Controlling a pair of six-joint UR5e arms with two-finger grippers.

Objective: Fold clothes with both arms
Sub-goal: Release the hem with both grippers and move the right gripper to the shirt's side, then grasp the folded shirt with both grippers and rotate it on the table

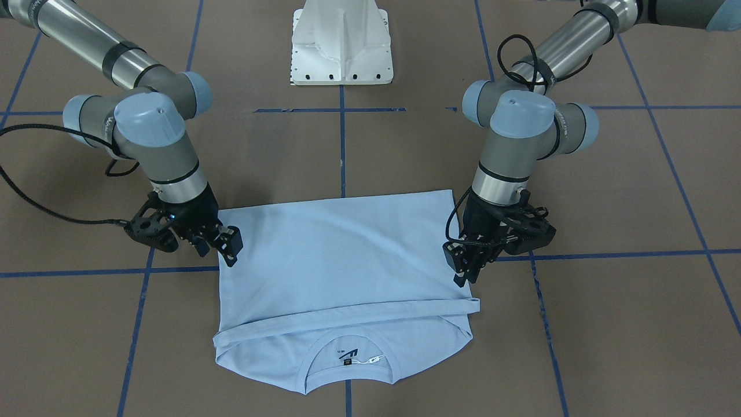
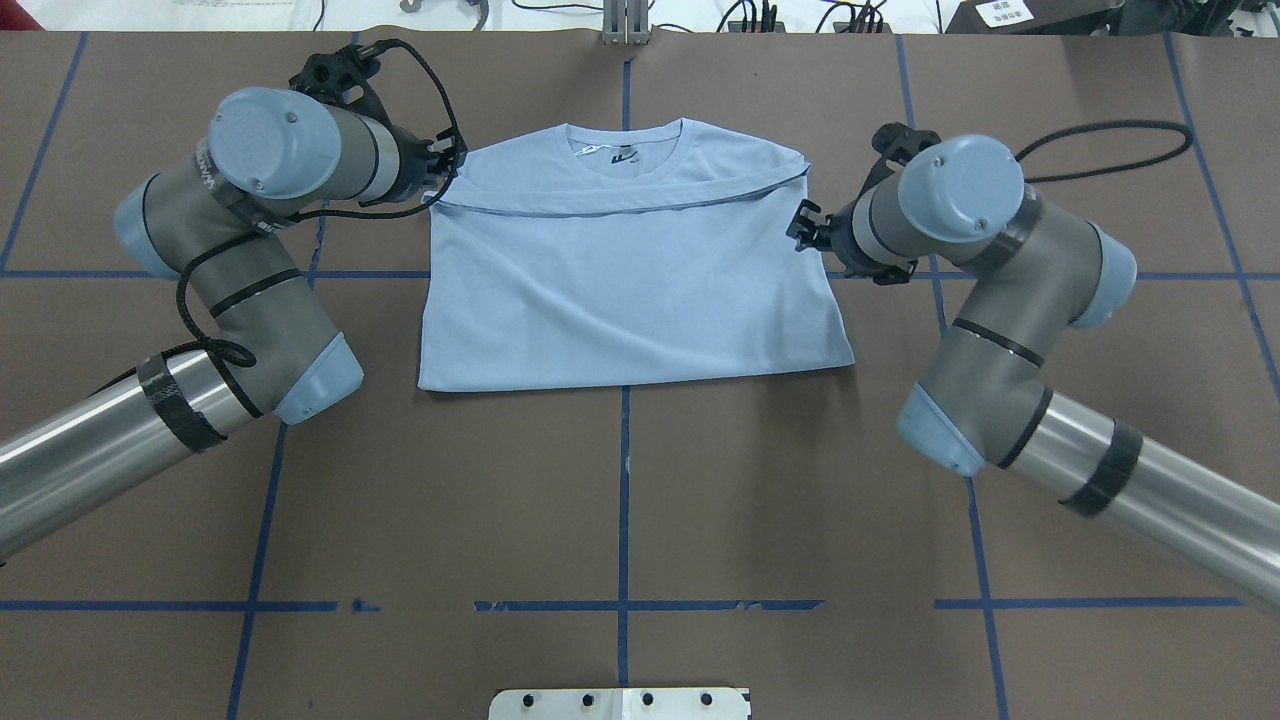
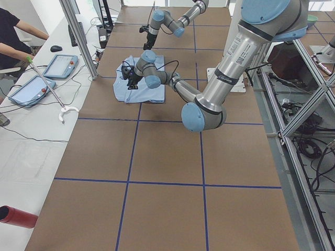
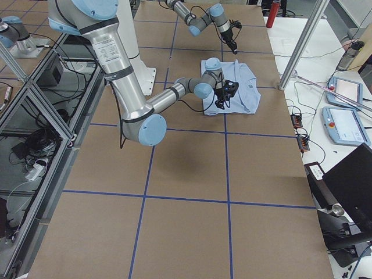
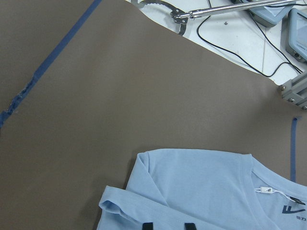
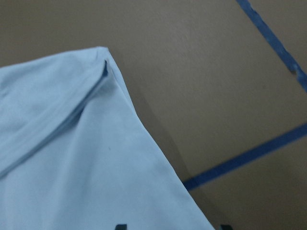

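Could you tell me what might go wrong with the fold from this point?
The folded-up hem lies uneven across the T-shirt, so another fold may stay crooked. The left gripper and right gripper hang open at layered edges; either might catch only the top layer.

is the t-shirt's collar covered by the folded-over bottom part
No, in the overhead view the collar lies exposed beyond the folded hem of the T-shirt.
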